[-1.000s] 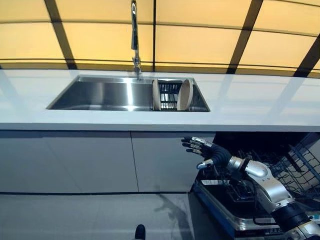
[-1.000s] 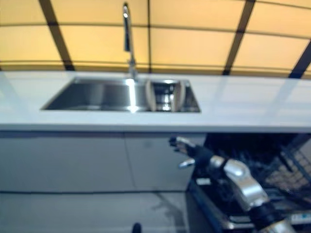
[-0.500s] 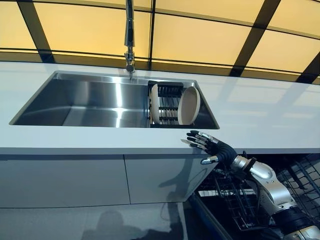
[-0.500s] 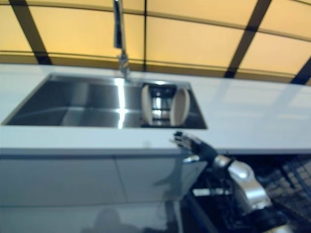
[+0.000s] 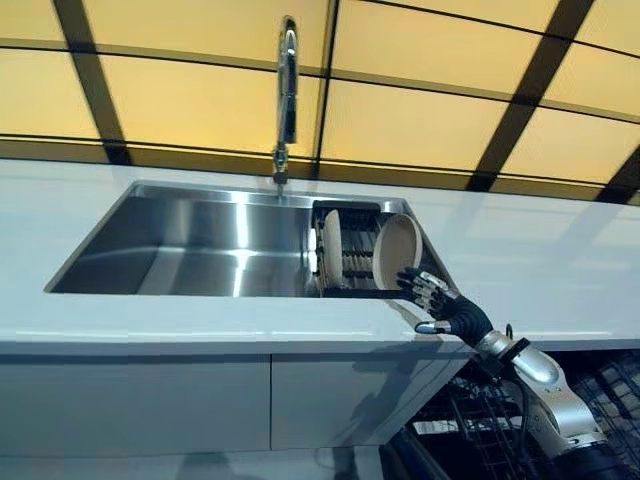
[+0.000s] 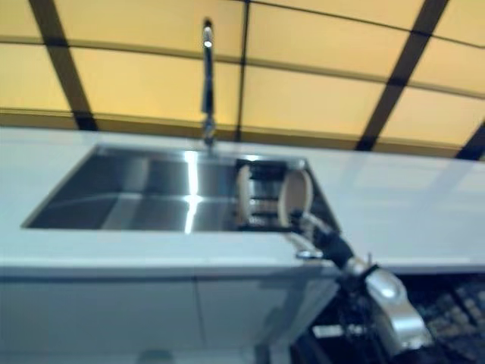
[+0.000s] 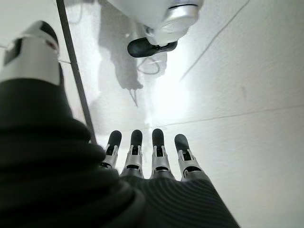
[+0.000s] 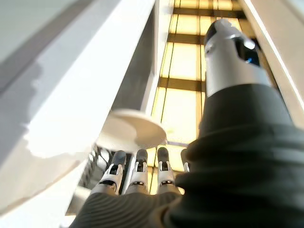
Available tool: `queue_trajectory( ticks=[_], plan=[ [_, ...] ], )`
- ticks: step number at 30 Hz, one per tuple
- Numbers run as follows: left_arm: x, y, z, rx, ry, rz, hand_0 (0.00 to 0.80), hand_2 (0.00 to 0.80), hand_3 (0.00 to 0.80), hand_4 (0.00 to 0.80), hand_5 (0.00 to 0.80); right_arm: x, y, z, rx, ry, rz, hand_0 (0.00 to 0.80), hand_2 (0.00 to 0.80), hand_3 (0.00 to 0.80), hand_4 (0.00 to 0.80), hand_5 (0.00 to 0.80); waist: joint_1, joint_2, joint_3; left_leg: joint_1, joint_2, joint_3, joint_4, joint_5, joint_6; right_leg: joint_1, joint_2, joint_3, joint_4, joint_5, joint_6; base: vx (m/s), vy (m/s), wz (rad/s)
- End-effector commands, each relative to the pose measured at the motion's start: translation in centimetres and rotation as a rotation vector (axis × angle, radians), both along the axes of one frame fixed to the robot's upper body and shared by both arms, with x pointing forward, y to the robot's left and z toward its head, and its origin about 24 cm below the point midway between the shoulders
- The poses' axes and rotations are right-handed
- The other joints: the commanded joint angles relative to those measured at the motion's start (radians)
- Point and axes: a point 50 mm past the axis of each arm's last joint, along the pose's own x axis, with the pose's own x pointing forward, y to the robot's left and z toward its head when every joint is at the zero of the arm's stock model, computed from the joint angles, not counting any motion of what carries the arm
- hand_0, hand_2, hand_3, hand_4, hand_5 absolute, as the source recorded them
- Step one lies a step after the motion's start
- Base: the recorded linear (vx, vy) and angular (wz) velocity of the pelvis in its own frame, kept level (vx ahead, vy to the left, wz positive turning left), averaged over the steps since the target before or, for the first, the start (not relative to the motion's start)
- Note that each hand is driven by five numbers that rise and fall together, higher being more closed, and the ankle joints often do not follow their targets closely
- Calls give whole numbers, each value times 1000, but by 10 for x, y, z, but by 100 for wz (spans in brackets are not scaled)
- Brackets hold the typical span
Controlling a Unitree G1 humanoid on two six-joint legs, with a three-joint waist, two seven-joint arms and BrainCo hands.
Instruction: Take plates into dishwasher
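Observation:
Two pale plates stand on edge in a dark dish rack (image 5: 358,262) at the right end of the steel sink (image 5: 180,250): a left plate (image 5: 332,250) and a right plate (image 5: 397,250). My right hand (image 5: 437,303) is open with fingers spread, raised over the counter's front edge, just in front of and below the right plate, apart from it. The right wrist view shows that plate (image 8: 130,130) past my straight fingers (image 8: 137,171). My left hand (image 7: 147,156) is open and empty, hanging over the floor.
A tall faucet (image 5: 287,90) stands behind the sink. The white counter (image 5: 540,270) runs left and right of it. The open dishwasher's wire rack (image 5: 475,425) lies below the counter at the lower right, under my right arm.
The camera has moved closer to the sink. My right hand has risen from in front of the dishwasher, below the counter, up to the counter edge by the right plate.

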Motion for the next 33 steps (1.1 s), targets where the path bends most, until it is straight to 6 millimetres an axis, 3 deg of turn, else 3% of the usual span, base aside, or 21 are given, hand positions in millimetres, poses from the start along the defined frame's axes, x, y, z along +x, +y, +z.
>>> queue_trajectory(
  ticks=[1, 4, 10, 19, 33],
  plan=[
    [3, 0, 1, 18, 13, -53, 0, 0, 0, 0, 0, 12, -15, 39, 29, -181, -110, 0, 0, 0, 0, 0, -1, -18, 4, 40, -19, -25, 8, -49, -56, 47, -20, -17, -160, 277, 21, 154, -104, 61],
    [4, -5, -1, -1, 12, -32, 0, 0, 0, 0, 0, 15, -20, 39, 5, -177, -165, 0, 0, 0, 0, 0, 0, -12, -7, 61, 3, -18, -4, -56, -70, 103, -15, -25, -239, 227, 16, 103, -65, 44],
    [0, -11, -4, -17, 32, -19, 0, 0, 0, 0, 0, 21, -30, 40, -21, -165, -299, 0, 0, 0, 0, 0, 14, -20, -34, 68, 19, 21, -33, -39, -95, 216, -7, -41, -338, 206, 8, 84, -56, 24],
    [1, -12, -4, -14, 26, -20, 0, 0, 0, 0, 0, 31, -42, 33, -58, -98, -498, 0, 0, 0, 0, 0, 13, -18, -29, 77, 18, 26, -51, -38, -93, 205, -3, -43, -349, 226, 17, 53, -28, -21],
    [1, -8, -3, -9, 35, -45, 0, 0, 0, 0, 0, 53, -43, 61, -116, -145, -600, 0, 0, 0, 0, 0, 32, -25, -18, 78, 19, 28, -51, -41, -89, 197, -15, -59, -340, 240, 29, 12, -2, 1]
  ],
)
